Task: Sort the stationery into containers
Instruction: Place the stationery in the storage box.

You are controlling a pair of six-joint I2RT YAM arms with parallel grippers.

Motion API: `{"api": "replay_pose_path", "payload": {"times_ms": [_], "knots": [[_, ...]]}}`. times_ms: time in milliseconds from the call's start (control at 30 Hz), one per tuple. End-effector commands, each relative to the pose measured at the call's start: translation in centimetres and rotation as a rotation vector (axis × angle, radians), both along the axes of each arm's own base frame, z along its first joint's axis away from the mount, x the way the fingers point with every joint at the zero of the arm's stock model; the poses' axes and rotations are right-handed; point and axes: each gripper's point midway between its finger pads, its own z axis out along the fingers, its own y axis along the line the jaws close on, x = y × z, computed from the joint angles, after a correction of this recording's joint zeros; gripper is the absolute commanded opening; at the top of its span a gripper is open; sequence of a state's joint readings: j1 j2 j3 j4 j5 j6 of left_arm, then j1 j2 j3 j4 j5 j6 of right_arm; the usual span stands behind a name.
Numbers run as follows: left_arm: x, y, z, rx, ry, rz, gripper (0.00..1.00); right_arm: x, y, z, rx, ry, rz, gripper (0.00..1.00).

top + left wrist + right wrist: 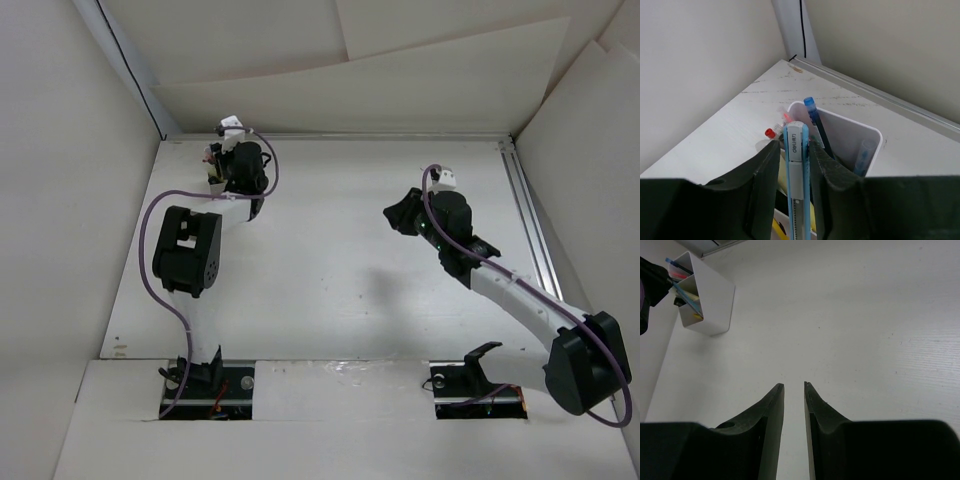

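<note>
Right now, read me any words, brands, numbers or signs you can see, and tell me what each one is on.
One short dark print runs lengthwise on the white face of the blue-and-white piece clamped in the left claw. It is sideways and reads "deli".
White container: no text visible.
Elsewhere in the three views: nothing legible.

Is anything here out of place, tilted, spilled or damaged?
Nothing stands out. The white container stands upright in a corner of the table with pens inside, nothing spilled beside it. The left gripper grips a blue-and-white item over it.
</note>
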State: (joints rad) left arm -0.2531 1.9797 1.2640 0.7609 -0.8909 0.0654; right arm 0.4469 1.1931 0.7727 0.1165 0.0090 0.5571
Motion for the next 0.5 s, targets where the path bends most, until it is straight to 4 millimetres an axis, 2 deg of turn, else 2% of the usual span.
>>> {"api": "replay_pose_path", "payload": {"times_ms": [0, 33, 133, 167, 200, 333, 367, 400, 433, 467], "knots": [[-0.5, 0.5, 1.5, -0.031, -0.071, 0.026, 0.28, 0.0, 0.6, 2.2, 0.026, -0.078, 0.024, 0.29], [-0.6, 0.6, 2.1, -0.034, -0.082, 0.026, 0.34, 0.0, 0.6, 2.2, 0.026, -0.078, 0.024, 0.29], [-0.6, 0.4, 1.4, -0.047, -0.064, 0.016, 0.43, -0.1, 0.5, 2.6, 0.030, -0.086, 0.024, 0.29], [-0.7, 0.4, 1.9, -0.049, -0.072, 0.016, 0.50, -0.1, 0.5, 2.6, 0.030, -0.086, 0.024, 0.29], [-0.6, -0.1, 2.0, -0.049, -0.071, 0.007, 0.52, -0.1, 0.5, 2.6, 0.030, -0.086, 0.024, 0.29], [-1.4, -1.0, 5.1, -0.072, -0.127, -0.006, 0.57, -0.1, 0.5, 2.6, 0.030, -0.086, 0.024, 0.29], [-1.5, -1.1, 5.8, -0.081, -0.138, -0.018, 0.62, -0.1, 0.5, 2.6, 0.030, -0.086, 0.024, 0.29], [-2.1, -1.7, 8.4, -0.097, -0.191, -0.033, 0.71, -0.1, 0.5, 2.6, 0.030, -0.086, 0.024, 0.29], [-2.3, -2.6, 9.4, -0.107, -0.195, -0.064, 1.00, -0.1, 0.5, 2.6, 0.030, -0.086, 0.024, 0.29], [-2.5, -3.2, 10.6, -0.124, -0.214, -0.089, 1.00, -0.1, 0.5, 2.6, 0.030, -0.086, 0.024, 0.29]]}}
